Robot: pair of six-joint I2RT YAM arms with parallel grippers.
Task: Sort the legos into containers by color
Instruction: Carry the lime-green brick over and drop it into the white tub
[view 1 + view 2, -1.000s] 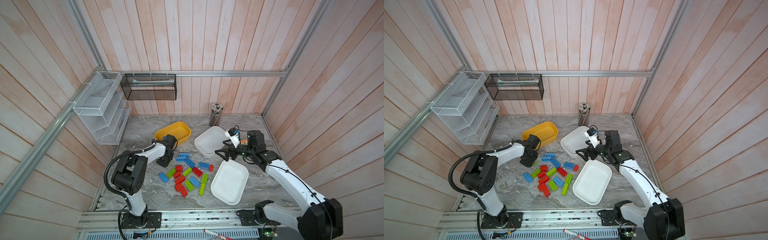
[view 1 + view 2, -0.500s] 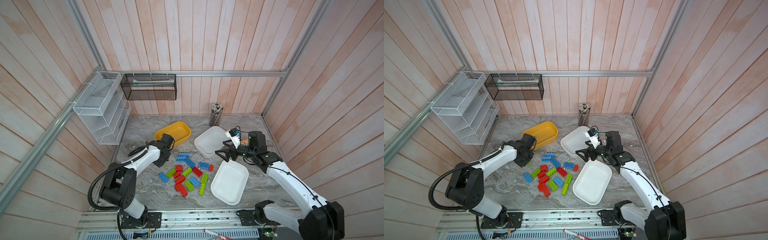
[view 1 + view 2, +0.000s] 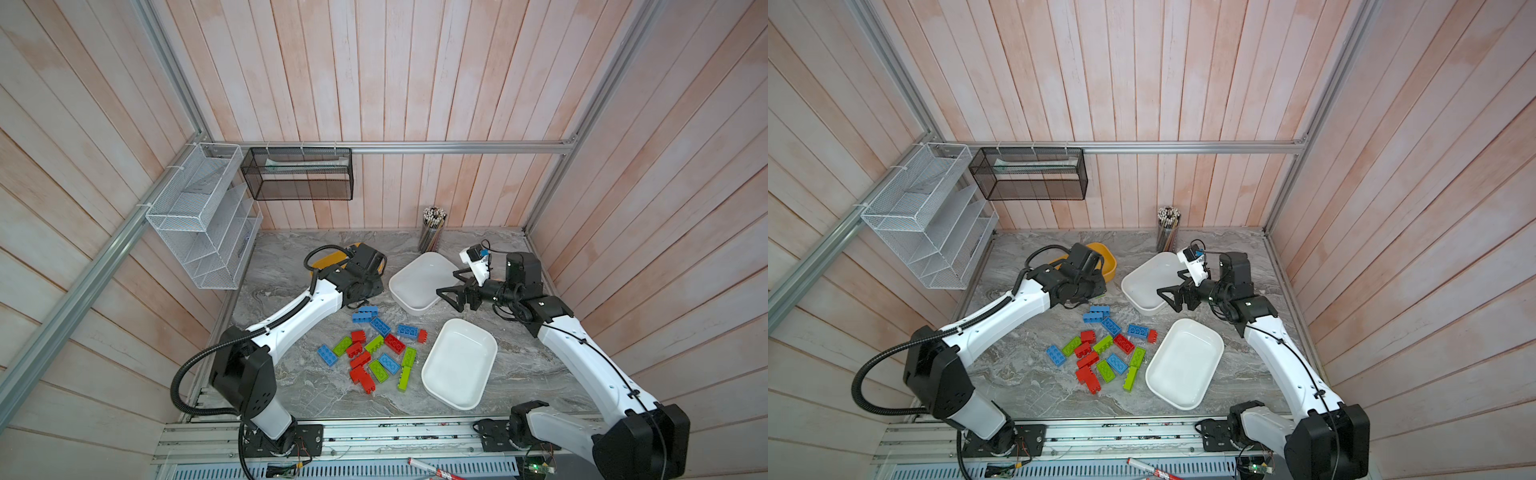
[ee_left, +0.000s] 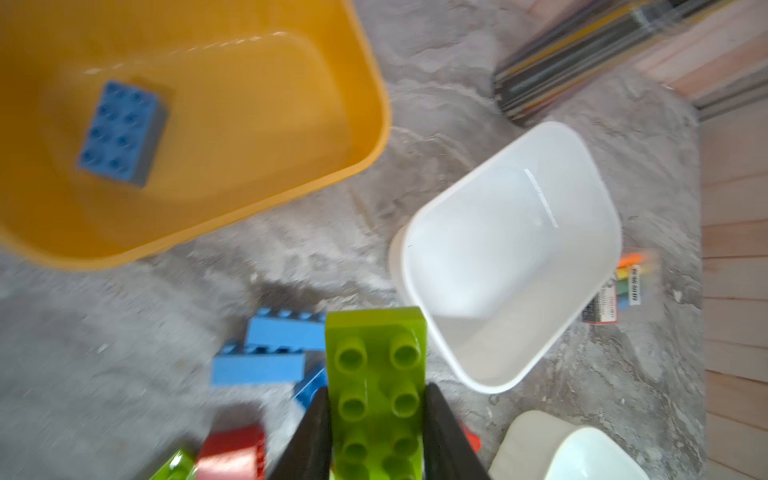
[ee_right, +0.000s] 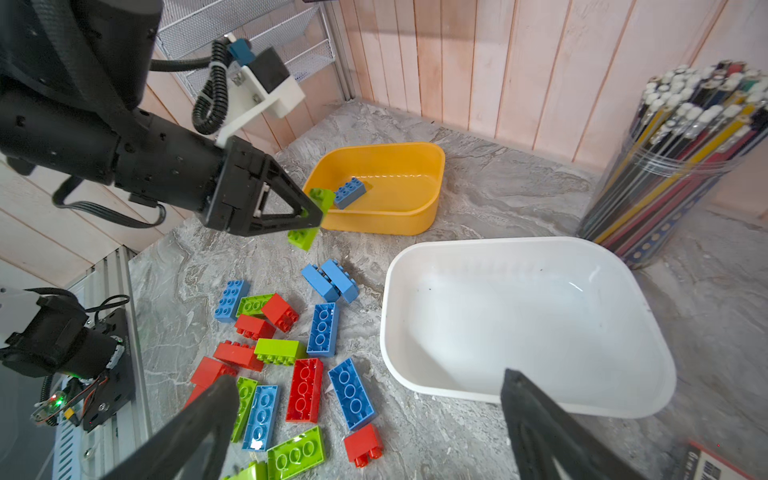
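Yellow tub: The yellow tub (image 5: 409, 195) sat at the far left of the grey marbled table (image 3: 519, 374). One blue brick (image 5: 350, 192) lay inside on its floor, studs showing.

Far white tub: The far white tub (image 3: 419, 282) stood to the right of the yellow one, just in front of a pencil cup (image 3: 432, 228) by the far wall. Its inside showed only bare white plastic.

Near white tub: The near white tub (image 3: 459, 365) lay closer to me on the right, apart from the far white one. It too showed only a bare white floor.

Left gripper: The left gripper (image 4: 377, 392) was clamped on a lime green brick (image 4: 376, 345), one black finger pressed to each long side. The brick was lifted off the table, close to the near side of the yellow tub.

Right gripper: The right gripper (image 3: 451, 298) hovered at the near right rim of the far white tub, its jaws spread wide.

Loose legos: The loose legos (image 3: 376, 345), in blue, lime green and red, lay scattered on the table in the middle, just left of the near white tub. Two blue ones lay side by side at the far edge of the scatter.
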